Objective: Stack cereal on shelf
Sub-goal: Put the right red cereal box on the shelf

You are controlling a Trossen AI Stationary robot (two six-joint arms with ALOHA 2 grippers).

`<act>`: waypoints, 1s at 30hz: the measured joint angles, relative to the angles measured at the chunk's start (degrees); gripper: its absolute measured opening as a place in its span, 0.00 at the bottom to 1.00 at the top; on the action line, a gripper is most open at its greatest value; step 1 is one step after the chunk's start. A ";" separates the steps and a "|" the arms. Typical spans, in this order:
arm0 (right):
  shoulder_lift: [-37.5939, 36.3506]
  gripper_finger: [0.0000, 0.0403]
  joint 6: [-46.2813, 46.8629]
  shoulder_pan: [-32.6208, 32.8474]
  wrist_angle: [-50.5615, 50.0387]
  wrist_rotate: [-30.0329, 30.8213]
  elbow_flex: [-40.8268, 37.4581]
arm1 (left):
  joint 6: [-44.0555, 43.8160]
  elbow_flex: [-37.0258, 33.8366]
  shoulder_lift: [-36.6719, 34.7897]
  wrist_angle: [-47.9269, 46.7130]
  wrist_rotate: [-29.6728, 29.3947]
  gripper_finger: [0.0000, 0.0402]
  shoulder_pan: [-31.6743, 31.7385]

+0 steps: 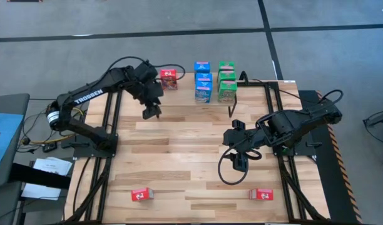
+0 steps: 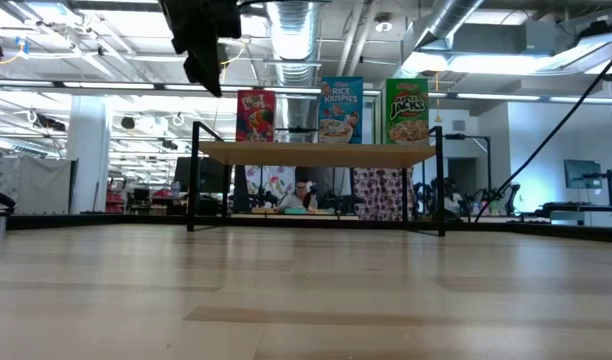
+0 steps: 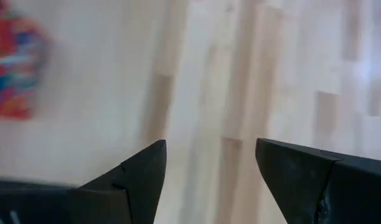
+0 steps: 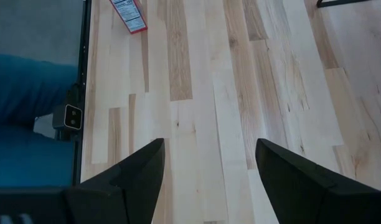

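Boxes of cereal stand on the shelf [image 1: 254, 84] at the table's far edge in the high view: one red box [image 1: 169, 79], blue boxes [image 1: 203, 81] and green boxes [image 1: 226, 80]; two more red boxes [image 1: 142, 195] [image 1: 261, 194] lie near the front. The left gripper [image 1: 151, 112] hangs just before the shelf, the right gripper [image 1: 240, 161] mid-table, both empty. In the low view, three fronts [image 2: 339, 110] face forward. Both wrist views show jaws spread over bare wood.

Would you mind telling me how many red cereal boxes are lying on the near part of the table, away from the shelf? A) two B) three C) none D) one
A: in the high view one red box lies near-left and another red box near-right, far from the shelf.
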 joint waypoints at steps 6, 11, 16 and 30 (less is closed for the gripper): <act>0.00 0.69 -0.05 0.00 -0.01 0.01 0.00 | -3.06 0.00 0.00 0.07 2.85 0.58 -5.21; 0.00 0.69 -14.00 -0.62 -0.02 0.02 0.00 | -7.18 0.01 0.02 0.07 2.74 0.58 -10.63; 0.00 0.69 -21.70 -1.15 0.01 0.02 0.00 | -12.03 0.01 0.02 0.07 0.83 0.58 -16.40; 0.00 0.69 -22.34 -1.62 10.64 0.02 0.00 | -26.47 0.02 0.04 0.09 -9.01 0.58 -31.41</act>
